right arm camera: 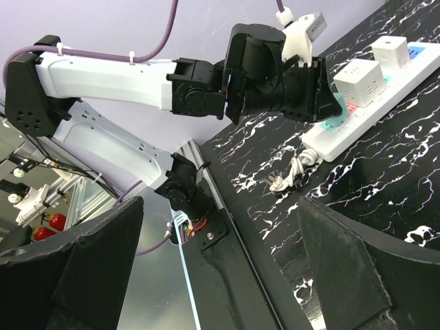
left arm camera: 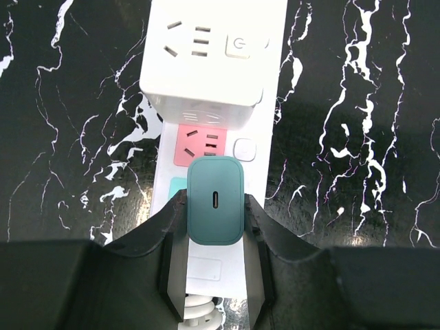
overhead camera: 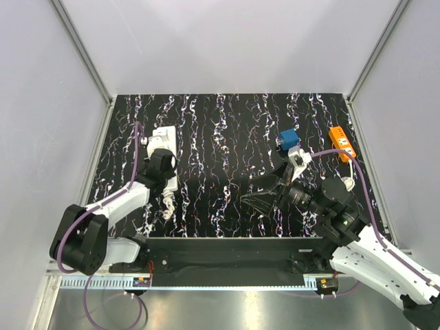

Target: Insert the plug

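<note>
Plug [left arm camera: 215, 196] | left claw [left arm camera: 215, 210] clamped on it | right claw [right arm camera: 221, 251] wide, empty

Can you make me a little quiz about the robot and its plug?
1. True or false: the right gripper is holding something.
2. What colour is the plug pinched in the left gripper? A red, B teal, C yellow.
3. Fill in the missing word: the white power strip lies in front of the ___ arm.

Key: 1 false, its jaws are wide open and empty. 2 B. 3 left.
</note>
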Available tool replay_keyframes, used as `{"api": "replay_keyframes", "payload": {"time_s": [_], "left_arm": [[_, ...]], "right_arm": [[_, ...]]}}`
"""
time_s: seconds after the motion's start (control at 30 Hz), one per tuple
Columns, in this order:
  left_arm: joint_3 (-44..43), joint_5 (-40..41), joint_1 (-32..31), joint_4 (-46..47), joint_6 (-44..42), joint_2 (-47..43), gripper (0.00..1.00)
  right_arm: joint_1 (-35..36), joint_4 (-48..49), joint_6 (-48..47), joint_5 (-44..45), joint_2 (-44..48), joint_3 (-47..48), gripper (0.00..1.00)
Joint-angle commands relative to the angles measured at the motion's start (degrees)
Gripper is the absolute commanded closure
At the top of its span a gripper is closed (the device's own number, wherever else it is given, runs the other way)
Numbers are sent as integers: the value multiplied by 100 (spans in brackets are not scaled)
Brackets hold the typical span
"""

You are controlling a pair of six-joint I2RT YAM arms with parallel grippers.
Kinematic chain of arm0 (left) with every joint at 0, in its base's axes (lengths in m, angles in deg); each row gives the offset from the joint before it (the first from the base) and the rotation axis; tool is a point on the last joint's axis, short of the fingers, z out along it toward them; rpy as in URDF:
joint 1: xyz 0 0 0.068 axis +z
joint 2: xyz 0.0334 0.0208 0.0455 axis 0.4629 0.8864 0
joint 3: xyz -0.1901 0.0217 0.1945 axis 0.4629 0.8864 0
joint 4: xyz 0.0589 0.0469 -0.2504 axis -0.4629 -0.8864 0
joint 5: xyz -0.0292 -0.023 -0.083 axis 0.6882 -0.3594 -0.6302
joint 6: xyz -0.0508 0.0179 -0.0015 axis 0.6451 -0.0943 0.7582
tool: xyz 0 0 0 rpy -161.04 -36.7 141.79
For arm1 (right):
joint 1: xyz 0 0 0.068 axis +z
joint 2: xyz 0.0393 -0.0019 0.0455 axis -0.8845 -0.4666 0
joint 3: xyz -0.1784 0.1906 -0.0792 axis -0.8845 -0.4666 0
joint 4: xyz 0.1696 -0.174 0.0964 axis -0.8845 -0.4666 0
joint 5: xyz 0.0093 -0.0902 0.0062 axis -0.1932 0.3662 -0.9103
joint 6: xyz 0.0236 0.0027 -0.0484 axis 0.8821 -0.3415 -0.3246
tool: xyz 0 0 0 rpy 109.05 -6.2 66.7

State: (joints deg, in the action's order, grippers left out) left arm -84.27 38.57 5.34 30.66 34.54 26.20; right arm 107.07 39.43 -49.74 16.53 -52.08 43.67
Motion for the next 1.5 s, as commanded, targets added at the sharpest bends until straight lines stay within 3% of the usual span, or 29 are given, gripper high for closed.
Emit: {"api": "replay_keyframes", "payload": {"time_s": [0.0,0.6,1.47], "left_arm": [[211,65,9,-368,309,-69,100],[-378,786,-430,-966,397,396,100],[-650,1366,-421,-1406,881,809,100]], "right_arm": [[12,-11,-178,93,104,121,0],[12,-336,-248,154,411,209,0],[12,-432,-345,75,640,209,0]]}}
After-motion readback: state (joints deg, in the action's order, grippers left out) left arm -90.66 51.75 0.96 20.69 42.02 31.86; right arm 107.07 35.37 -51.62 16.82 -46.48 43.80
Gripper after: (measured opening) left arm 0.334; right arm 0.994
